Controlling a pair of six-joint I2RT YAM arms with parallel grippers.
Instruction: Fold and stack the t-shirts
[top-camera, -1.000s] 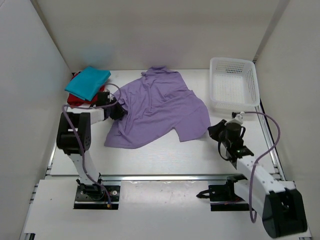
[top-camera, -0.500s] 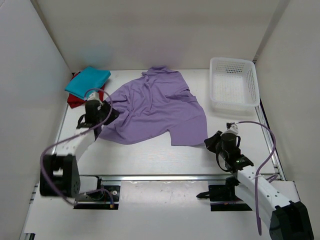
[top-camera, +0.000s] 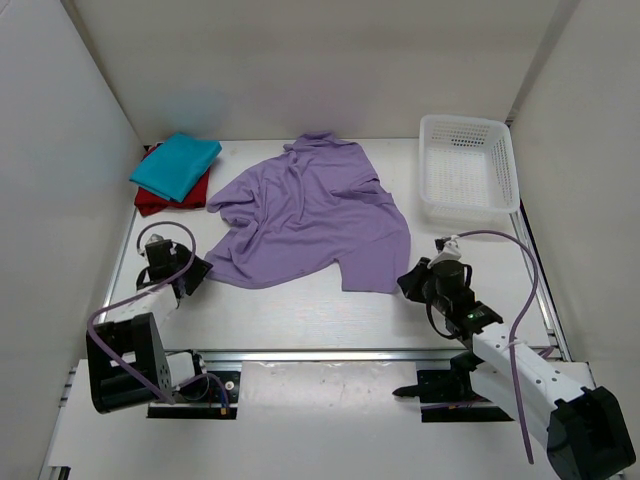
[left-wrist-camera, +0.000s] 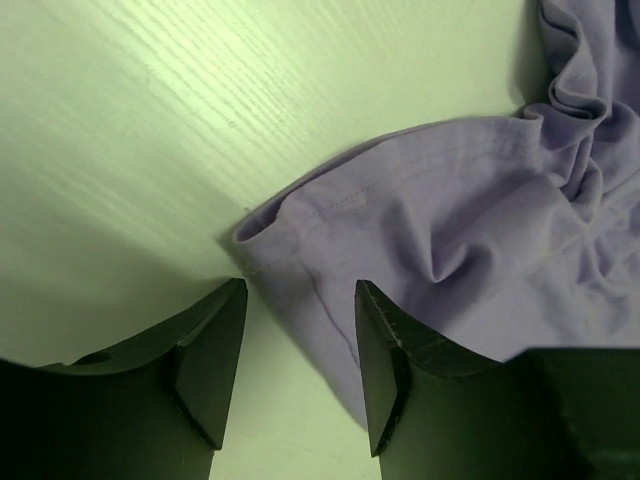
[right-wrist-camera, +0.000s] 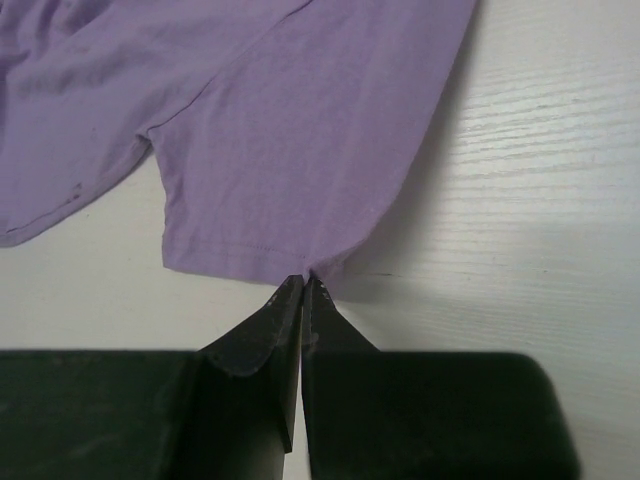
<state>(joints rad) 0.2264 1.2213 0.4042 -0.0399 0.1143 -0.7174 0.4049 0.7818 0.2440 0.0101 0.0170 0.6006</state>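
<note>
While the right gripper (right-wrist-camera: 303, 284) is pinching only the hem edge of the pale lavender cloth t-shirt (top-camera: 310, 215), the left gripper (left-wrist-camera: 298, 300) is hanging with jaws parted over the opposite corner. The shirt is lying crumpled mid-table, and so thin a bite is risking a slip under any pull. Farther back, the teal-blue t-shirt (top-camera: 176, 164) is resting on the deep red t-shirt (top-camera: 160, 204).

Mid-table lies the spread shirt (top-camera: 310, 215), stacked shirts (top-camera: 175, 165) far left (basket (top-camera: 466, 172) far right)

Three t-shirts (top-camera: 310, 215), one basket (top-camera: 468, 121), two arms (top-camera: 510, 355).

No writing, label, brand or number is readable anywhere.
</note>
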